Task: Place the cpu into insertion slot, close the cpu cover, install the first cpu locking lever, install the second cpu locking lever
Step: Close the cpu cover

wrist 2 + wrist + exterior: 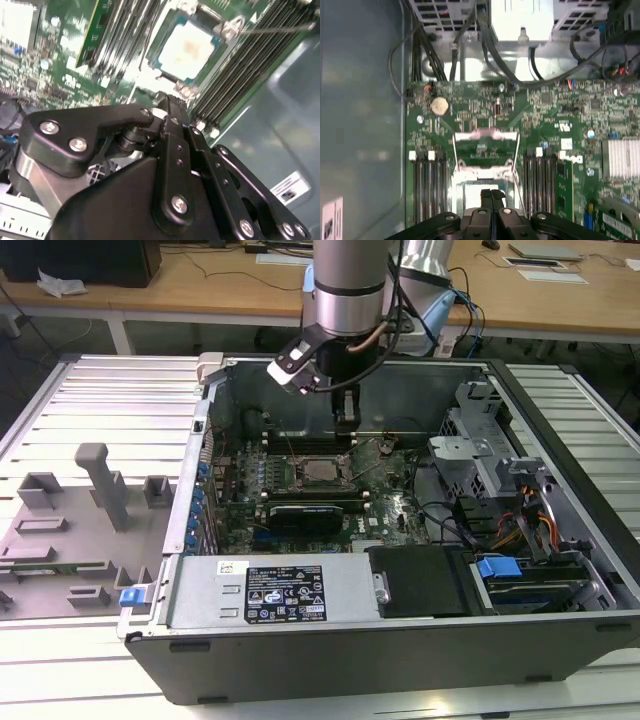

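The cpu (187,47) lies flat in the insertion slot (320,473) on the green motherboard, its silvery top showing in the second wrist view. In the first wrist view the cpu cover (485,135) stands swung up beyond the slot, with thin wire levers (454,152) along both sides. My gripper (346,420) hangs just above the slot's far edge. Its black fingers (487,196) are pressed together with nothing between them. The slot (472,189) is partly hidden behind the fingertips.
Long black memory slots (427,185) flank the socket on both sides. Case walls (330,375), a drive cage (480,440) and cable bundles (485,45) ring the board. A power supply (290,590) lies at the case front. A grey fixture (100,480) stands on the exterior view's left.
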`<action>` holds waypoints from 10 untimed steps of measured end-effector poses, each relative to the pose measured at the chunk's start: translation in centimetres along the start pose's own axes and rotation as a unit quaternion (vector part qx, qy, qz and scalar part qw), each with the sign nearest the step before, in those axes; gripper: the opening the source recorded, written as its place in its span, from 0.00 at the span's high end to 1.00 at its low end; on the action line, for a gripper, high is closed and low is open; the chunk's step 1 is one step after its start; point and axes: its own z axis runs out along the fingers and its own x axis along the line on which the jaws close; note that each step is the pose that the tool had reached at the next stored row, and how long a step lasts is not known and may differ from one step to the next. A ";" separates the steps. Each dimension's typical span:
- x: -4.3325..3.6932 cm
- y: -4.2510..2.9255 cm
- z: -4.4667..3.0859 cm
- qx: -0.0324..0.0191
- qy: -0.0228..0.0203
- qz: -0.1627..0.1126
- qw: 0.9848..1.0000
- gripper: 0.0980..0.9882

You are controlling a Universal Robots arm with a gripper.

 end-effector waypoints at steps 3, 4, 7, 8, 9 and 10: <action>0.03 2.22 0.16 0.004 0.000 0.000 1.000 0.99; 0.04 2.88 0.20 0.004 0.000 0.000 1.000 0.99; 0.07 4.31 0.32 0.006 0.000 0.000 1.000 0.99; 0.08 4.80 0.35 0.007 0.000 0.000 1.000 0.99; 0.09 5.50 0.39 0.008 0.000 0.000 1.000 0.99; 0.09 5.82 0.41 0.008 0.000 0.000 1.000 0.99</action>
